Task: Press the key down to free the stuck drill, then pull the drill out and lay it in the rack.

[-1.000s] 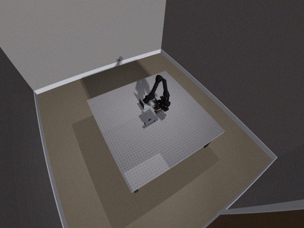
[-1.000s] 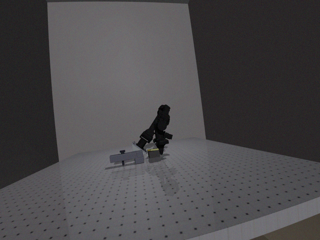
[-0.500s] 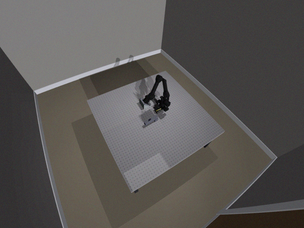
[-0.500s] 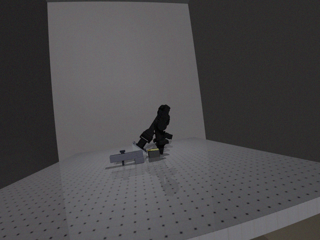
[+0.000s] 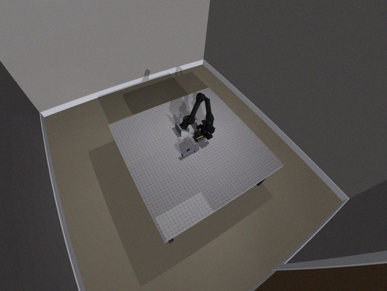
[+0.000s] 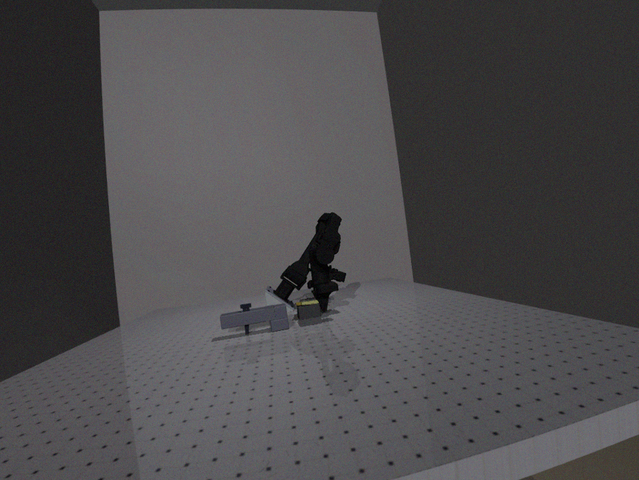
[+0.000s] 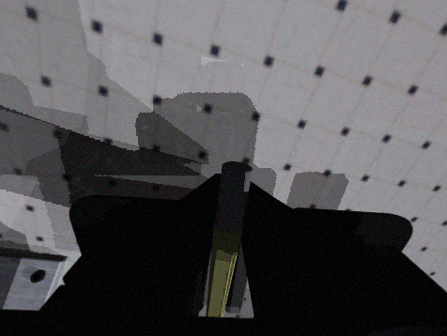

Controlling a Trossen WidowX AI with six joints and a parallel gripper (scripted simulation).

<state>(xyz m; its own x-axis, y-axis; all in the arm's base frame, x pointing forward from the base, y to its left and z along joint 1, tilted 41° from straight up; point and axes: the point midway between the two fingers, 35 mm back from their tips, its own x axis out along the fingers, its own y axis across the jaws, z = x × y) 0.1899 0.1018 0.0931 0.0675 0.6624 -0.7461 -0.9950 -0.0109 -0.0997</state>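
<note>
Carrying everything, the dotted table (image 5: 175, 175) (image 6: 330, 392) spreads out around the grey block (image 6: 258, 315) (image 5: 190, 152), my landmark. My black arm (image 5: 209, 108) (image 6: 326, 245) arches up behind the block, as the exterior view has it, then bends down beside it. The pale base plate (image 5: 184, 133) (image 6: 272, 297) is behind the block too. Next in size comes that block itself, low and long. Just beside its end nearest my fingers (image 5: 202, 129) (image 6: 322, 302) is a dark-and-yellow piece, which I take for the drill (image 5: 199, 137) (image 6: 309, 311) (image 7: 223, 282). I have it pinched, fingers nearly together. Smallest, the dark T-shaped key (image 6: 245, 307) (image 5: 188, 150) has its head above the block's top. Which thing is the rack, I cannot tell.
</note>
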